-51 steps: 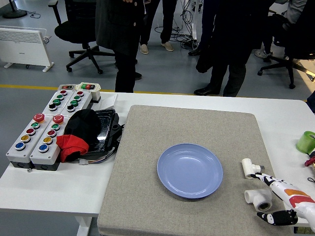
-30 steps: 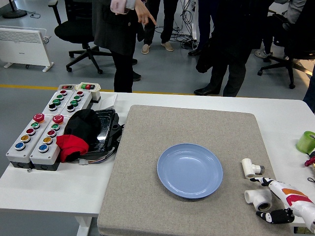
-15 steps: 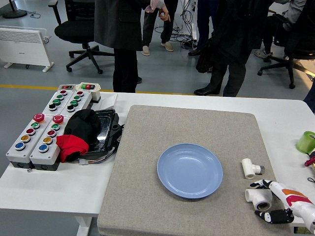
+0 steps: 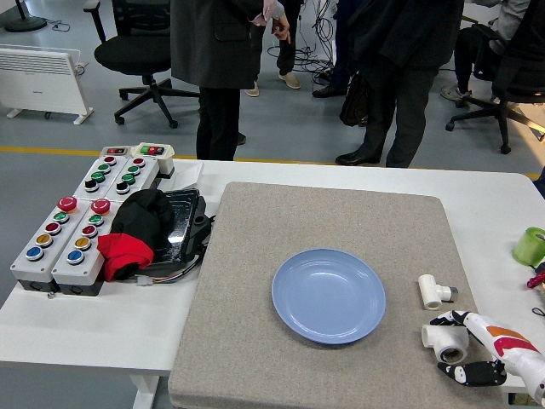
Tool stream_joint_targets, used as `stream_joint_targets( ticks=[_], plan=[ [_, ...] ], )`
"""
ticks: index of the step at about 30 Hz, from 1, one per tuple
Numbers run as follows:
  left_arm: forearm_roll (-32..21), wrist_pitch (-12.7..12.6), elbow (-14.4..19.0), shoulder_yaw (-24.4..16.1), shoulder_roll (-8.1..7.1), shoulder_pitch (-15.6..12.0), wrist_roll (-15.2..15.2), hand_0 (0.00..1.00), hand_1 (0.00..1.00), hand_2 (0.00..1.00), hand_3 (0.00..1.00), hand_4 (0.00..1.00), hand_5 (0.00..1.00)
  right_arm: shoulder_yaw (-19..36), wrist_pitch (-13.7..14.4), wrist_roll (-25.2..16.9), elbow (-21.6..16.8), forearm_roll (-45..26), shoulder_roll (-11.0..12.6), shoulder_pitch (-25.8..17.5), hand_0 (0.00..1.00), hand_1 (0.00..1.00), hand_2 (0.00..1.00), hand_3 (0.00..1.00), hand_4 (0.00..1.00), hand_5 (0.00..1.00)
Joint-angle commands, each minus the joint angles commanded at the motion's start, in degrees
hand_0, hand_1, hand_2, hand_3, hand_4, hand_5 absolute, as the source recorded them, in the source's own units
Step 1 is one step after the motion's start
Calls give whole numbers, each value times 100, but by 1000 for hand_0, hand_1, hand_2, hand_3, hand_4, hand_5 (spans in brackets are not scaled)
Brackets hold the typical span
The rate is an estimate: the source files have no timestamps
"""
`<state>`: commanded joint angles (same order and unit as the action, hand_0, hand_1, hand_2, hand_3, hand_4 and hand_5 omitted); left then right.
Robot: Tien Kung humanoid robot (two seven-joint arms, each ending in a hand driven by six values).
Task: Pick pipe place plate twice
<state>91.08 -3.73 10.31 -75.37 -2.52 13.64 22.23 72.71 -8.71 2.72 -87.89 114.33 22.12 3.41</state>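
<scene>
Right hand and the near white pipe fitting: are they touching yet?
Touching. In the head view the right hand brackets the near pipe fitting, its upper finger lying against the fitting's top edge; the black thumb sits just below. No firm grasp shows.

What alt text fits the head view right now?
The robot's right hand closes around a white pipe fitting at the lower right of a grey mat, beside an empty blue plate. A second white fitting lies just beyond it; people stand behind the table.
</scene>
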Motion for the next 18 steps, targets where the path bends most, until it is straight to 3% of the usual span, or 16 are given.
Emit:
stream_joint_targets(
  ticks=[9, 18],
  plan=[
    [-1, 1, 0, 8, -6, -10, -2, 723, 749, 702, 647, 402, 998, -115, 10, -4, -114, -62, 19, 124, 379, 483, 551, 710, 663, 264],
    [-59, -10, 0, 27, -19, 30, -3, 722, 746, 701, 647, 403, 998, -354, 19, -2, -220, -176, -2, 620, 372, 479, 546, 707, 628, 251]
  ],
)
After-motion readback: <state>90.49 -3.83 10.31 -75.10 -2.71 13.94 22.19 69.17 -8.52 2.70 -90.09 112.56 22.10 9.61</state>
